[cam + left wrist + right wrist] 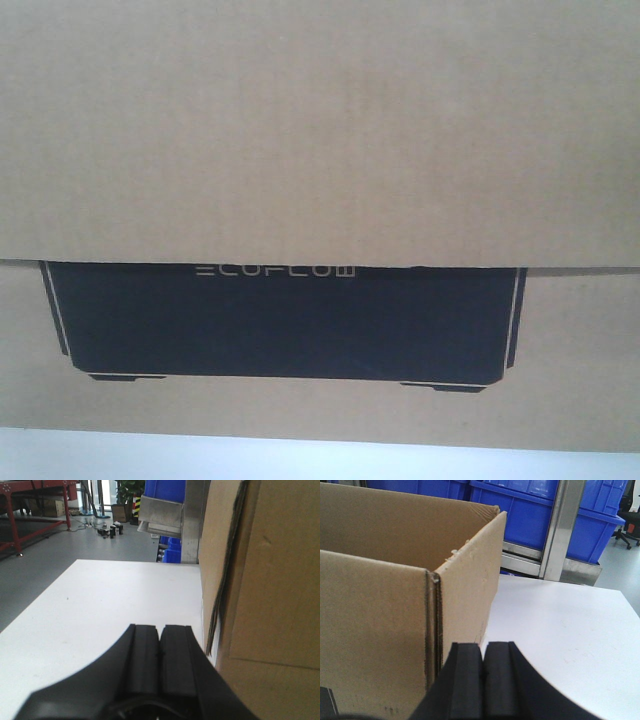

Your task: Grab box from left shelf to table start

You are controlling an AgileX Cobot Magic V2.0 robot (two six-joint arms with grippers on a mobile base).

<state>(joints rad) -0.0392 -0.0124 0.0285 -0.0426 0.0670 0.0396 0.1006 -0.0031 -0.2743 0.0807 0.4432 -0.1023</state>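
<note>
On the white bench, the box is sitting and filling nearly the whole front view, its brown corrugated face carrying a black printed rectangle with thin pale "ECOFLOW" lettering along its upper edge, partly tucked under an overlapping cardboard flap. A strip of bench is showing below the carton's bottom edge. In the right wrist view the carton's top is standing open, and what lies inside cannot be told. The left gripper is hovering over the bench just beside the carton's left side wall, its two black fingers pressed together with nothing between them. The right gripper is sitting just beside the carton's right corner, its fingers likewise closed on nothing. Blue plastic bins are resting on a metal rack beyond the bench's far edge; their contents are hidden.
</note>
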